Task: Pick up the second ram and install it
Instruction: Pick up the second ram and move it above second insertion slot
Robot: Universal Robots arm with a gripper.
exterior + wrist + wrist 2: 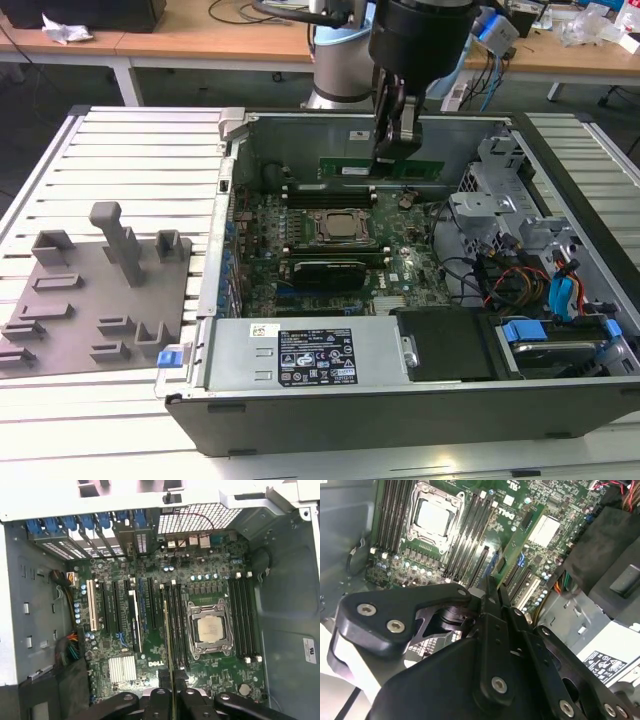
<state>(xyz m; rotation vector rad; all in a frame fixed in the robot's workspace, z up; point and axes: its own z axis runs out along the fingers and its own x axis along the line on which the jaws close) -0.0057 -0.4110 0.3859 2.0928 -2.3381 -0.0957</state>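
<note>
Gripper pinched shut on second ram. Ram held level inside PC case, above motherboard, approx. over mem. slots beside CPU socket.

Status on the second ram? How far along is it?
Done: pick-up. The gripper is shut on the second ram, well away from the grey holder block.
In hand: the stick hangs over the motherboard. In the first wrist view it runs along the memory slots beside the CPU socket.
Left: seating. It looks not yet pressed into a slot.
</note>
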